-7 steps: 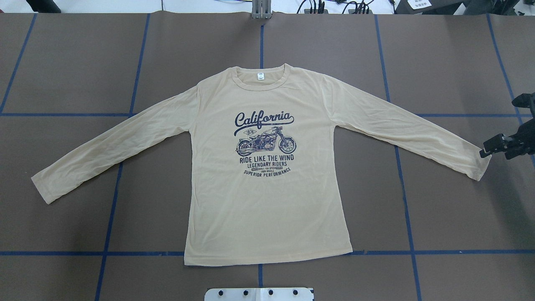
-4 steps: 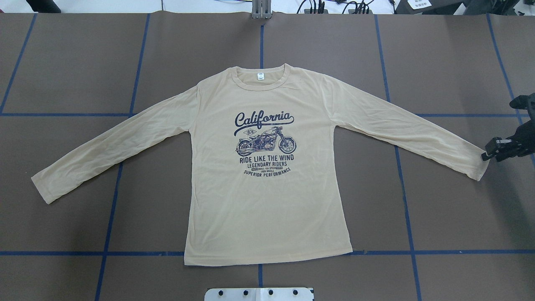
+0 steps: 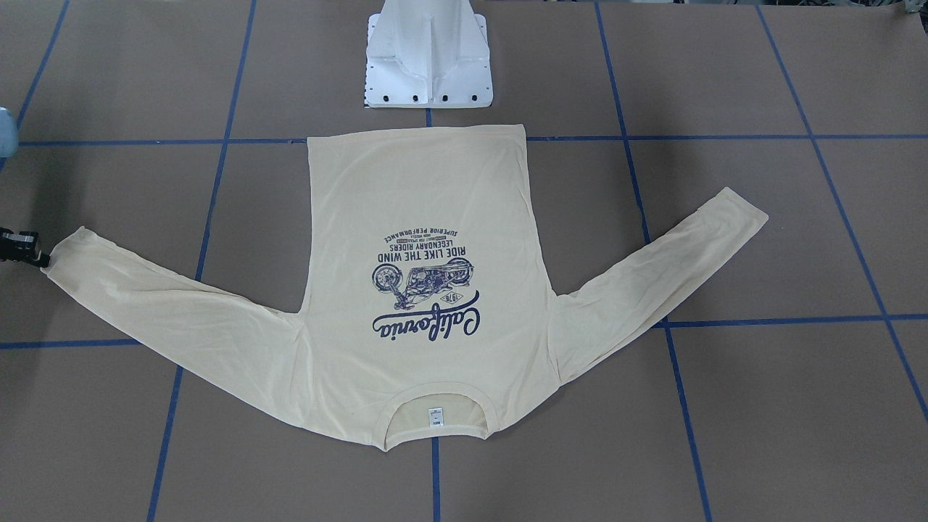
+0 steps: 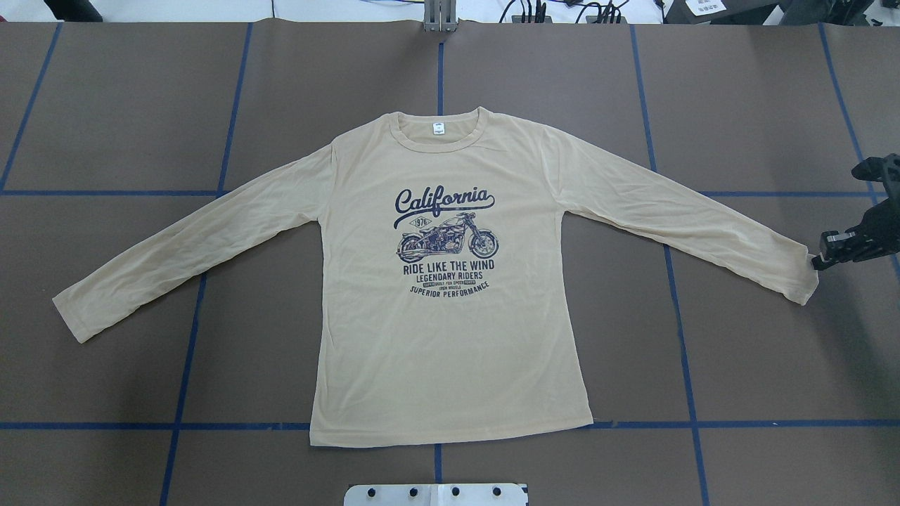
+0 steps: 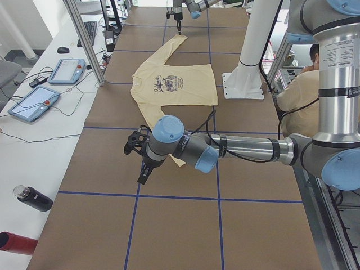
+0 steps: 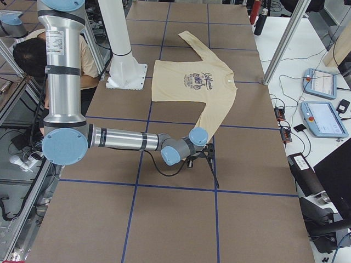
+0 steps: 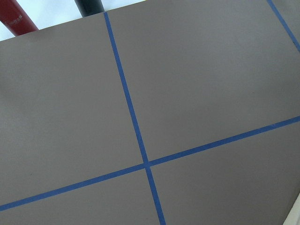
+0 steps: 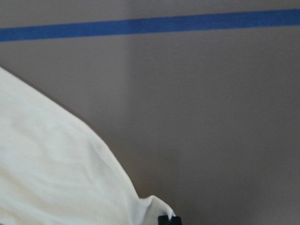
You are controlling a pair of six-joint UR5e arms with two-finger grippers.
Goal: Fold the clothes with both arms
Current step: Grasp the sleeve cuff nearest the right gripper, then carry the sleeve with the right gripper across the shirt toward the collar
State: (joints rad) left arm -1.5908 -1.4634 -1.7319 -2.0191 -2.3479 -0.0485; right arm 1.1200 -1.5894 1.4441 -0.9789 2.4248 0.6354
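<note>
Now: shirt, 1 pc, flat & print-up mid-table, both sleeves spread. Chg vs. a sec ago: right gripper shut on right cuff, tips pinching it; cuff edge now puckered & nudged inward. Jaw gap closed, cuff gripped. Left gripper hangs over bare table, apart from left cuff; open/shut can't tell. Est.: sleeve pick-up starting, no fold done yet.

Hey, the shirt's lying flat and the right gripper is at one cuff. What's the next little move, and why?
Probably lift the cuff slightly with the right gripper. The shirt lies flat with both sleeves spread, and the gripper sits at that cuff's edge. It already grips the cuff.
</note>
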